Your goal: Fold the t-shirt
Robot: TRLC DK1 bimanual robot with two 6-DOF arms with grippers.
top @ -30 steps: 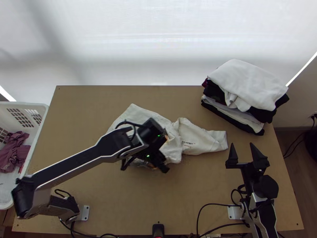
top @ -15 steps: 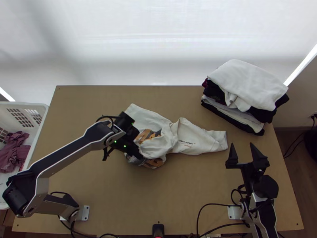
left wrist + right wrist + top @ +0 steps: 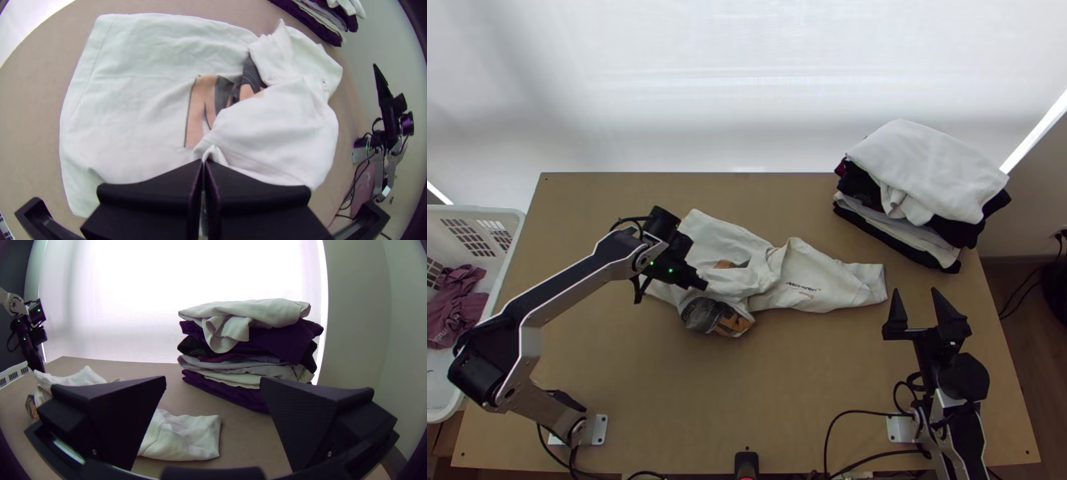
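A white t-shirt (image 3: 819, 280) lies bunched mid-table, its orange and grey print partly exposed near the front edge of the cloth. Over its left part is my left gripper (image 3: 701, 282). In the left wrist view that gripper (image 3: 204, 163) is shut on a small raised fold of the t-shirt (image 3: 133, 124). My right gripper (image 3: 917, 300) stands open just right of the shirt's right end, touching nothing. Seen in the right wrist view, the right gripper (image 3: 213, 386) has its fingers wide apart, with part of the t-shirt (image 3: 187, 435) lying on the table beyond them.
A stack of folded clothes (image 3: 927, 180), white on top, sits at the table's back right. At the left edge stands a white basket (image 3: 511, 228) holding a maroon cloth (image 3: 455, 308). Bare table (image 3: 747, 400) lies in front of the shirt.
My left gripper has moved left from over the shirt's middle, and a part of the shirt has come left with it, covering more of the print. The right arm has stayed still.
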